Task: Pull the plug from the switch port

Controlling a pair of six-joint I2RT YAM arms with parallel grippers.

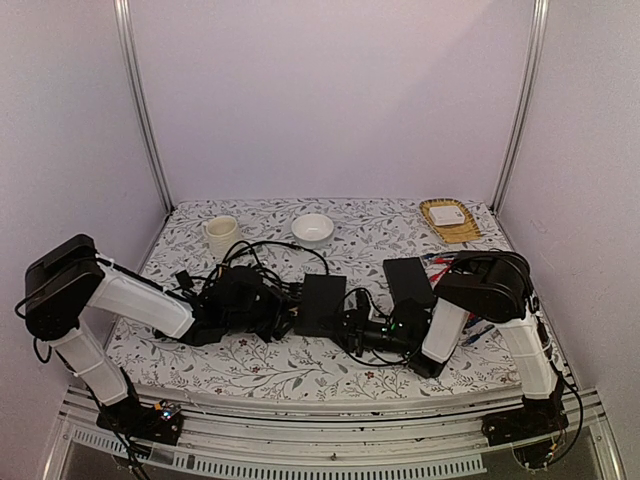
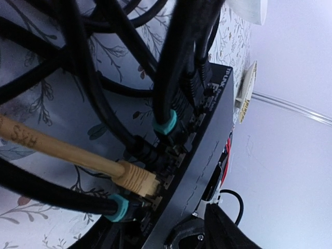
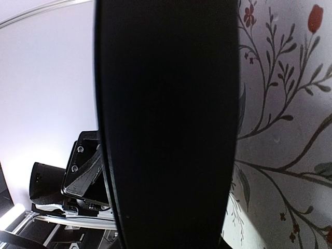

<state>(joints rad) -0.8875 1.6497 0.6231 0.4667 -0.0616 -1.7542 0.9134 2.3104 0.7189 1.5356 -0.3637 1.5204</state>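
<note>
Switch [image 1: 322, 303] at mid-counter [image 1: 300, 365], plugs [image 2: 137, 179] seated along its left edge. Left end effector [image 1: 285, 314] beside the ports, right end effector [image 1: 345, 323] at the opposite edge; the left is opening, the right most likely closed on something.

White shells on left arm [image 1: 140, 300] and right arm [image 1: 533, 352], black joints, possibly a green wrist light.

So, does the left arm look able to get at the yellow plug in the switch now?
Probably yes: the left gripper sits at the port edge of the switch, and the yellow plug shows close and uncovered in its wrist view, though black cables crowd both sides.
</note>
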